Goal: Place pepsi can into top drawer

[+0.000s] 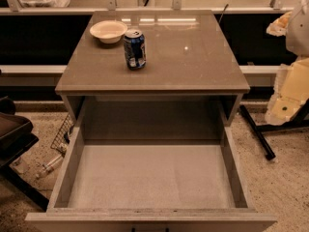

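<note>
The pepsi can [134, 49] stands upright on the worktop [193, 64] near a bowl [108, 31], with the top drawer [66, 175] open below. The gripper [289, 93] is at the right edge, open and empty.

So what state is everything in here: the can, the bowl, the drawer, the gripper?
pepsi can: upright on the cabinet top, just in front of the bowl, not gripped.
bowl: right way up, looks empty.
top drawer: pulled open, nothing in it.
gripper: at the right edge of the view, off to the side of the cabinet, well away from the can.
</note>
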`<state>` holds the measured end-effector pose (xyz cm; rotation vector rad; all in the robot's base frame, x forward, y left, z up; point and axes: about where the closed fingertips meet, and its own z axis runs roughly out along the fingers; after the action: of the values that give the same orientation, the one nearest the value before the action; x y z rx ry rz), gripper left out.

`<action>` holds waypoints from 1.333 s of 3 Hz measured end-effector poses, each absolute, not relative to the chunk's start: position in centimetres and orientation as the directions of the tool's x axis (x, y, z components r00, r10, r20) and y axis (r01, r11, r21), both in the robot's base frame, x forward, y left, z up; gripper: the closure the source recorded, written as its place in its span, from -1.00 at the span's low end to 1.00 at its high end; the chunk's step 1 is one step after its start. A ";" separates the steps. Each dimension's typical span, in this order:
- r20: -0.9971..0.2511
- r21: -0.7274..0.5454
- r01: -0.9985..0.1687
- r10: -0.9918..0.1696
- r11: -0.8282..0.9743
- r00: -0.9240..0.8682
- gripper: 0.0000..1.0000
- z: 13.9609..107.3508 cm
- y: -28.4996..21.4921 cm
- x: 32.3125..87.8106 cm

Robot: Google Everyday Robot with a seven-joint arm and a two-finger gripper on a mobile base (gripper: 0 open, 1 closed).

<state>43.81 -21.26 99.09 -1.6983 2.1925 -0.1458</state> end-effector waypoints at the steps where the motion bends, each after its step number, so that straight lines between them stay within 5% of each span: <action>1: -0.220 -0.300 -0.915 -0.953 0.271 -0.210 -1.00 99.1 -21.2 43.8; 2: -0.309 -0.290 -0.921 -0.936 0.262 -0.169 -1.00 99.1 -18.7 46.0; 4: -0.711 -0.241 -0.929 -0.703 0.281 -0.029 -1.00 98.9 -10.3 54.9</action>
<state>54.85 -10.30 98.94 -1.4813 1.7886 0.3746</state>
